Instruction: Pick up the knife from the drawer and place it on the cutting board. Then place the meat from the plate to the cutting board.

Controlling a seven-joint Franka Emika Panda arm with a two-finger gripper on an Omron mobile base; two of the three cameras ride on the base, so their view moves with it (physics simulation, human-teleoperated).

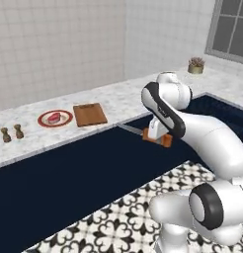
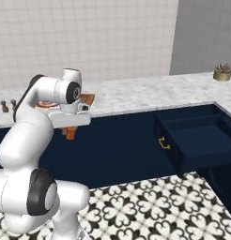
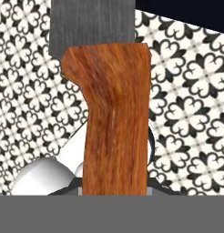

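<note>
My gripper (image 1: 154, 134) is shut on the knife (image 1: 162, 140), holding its orange-brown handle in the air in front of the navy cabinet fronts. The grey blade (image 1: 129, 129) points left toward the counter edge. In the hand view the knife handle (image 3: 116, 123) rises from the bottom with the blade (image 3: 91, 27) above it, over patterned floor. The cutting board (image 1: 90, 114) lies bare on the marble counter, up and to the left of the gripper. Left of it sits the plate (image 1: 44, 121) with the meat (image 1: 54, 117) on it. The drawer (image 2: 197, 140) stands open far to the right.
Two small brown shakers (image 1: 11, 133) stand on the counter left of the plate. A potted plant (image 1: 195, 65) sits at the far corner below a window (image 1: 232, 29). The open drawer juts out over the patterned floor (image 2: 150, 201).
</note>
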